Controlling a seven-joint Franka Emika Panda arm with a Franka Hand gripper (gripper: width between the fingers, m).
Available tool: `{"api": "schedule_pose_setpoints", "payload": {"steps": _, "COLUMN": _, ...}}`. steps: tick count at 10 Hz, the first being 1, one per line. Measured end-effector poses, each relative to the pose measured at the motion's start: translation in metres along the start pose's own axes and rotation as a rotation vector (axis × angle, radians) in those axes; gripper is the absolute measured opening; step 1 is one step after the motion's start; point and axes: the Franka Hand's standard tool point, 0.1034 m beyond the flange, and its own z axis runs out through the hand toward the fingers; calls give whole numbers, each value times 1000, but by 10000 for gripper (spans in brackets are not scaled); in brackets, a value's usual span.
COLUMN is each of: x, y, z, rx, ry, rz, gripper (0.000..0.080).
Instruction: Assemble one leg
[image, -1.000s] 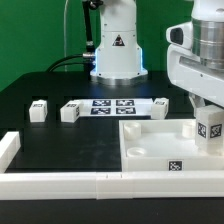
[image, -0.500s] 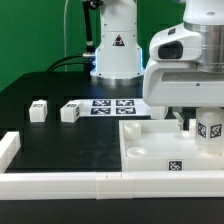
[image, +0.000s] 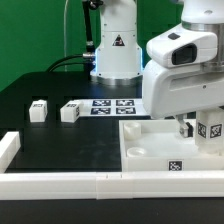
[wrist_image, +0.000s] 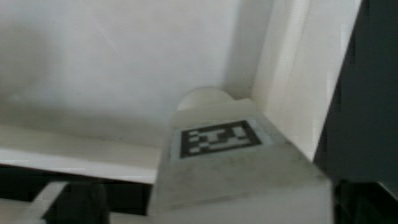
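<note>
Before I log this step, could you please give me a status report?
Hand at the leg, grip unclear. Leg upright in white panel corner. No obstruction seen.

White leg with black-and-white tag, white panel, black table, green backdrop

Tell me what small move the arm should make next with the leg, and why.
Probably close the jaws firmly on the leg and twist it down into the corner. It stands upright at the white panel's corner, centred in the wrist view, and that blurred view doesn't show whether the jaws grip it.
</note>
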Motion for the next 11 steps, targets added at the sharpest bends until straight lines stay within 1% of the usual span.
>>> {"api": "schedule_pose_setpoints", "payload": {"steps": 2, "x": 0, "y": 0, "z": 0, "rx": 0, "ry": 0, "rz": 0, "gripper": 383}}
{"api": "schedule_pose_setpoints", "payload": {"steps": 3, "x": 0, "y": 0, "z": 0, "rx": 0, "ry": 0, "rz": 4, "gripper": 383}}
{"api": "schedule_pose_setpoints", "payload": {"steps": 4, "x": 0, "y": 0, "z": 0, "rx": 0, "ry": -1, "rz": 37, "gripper": 290}}
{"api": "schedule_pose_setpoints", "payload": {"steps": 6, "x": 0, "y": 0, "z": 0, "rx": 1, "ry": 0, "rz": 61, "gripper": 290}}
{"api": "schedule_pose_setpoints", "payload": {"steps": 11, "x": 0, "y": 2, "z": 2, "rx": -4, "ry": -6, "rz": 745, "gripper": 290}}
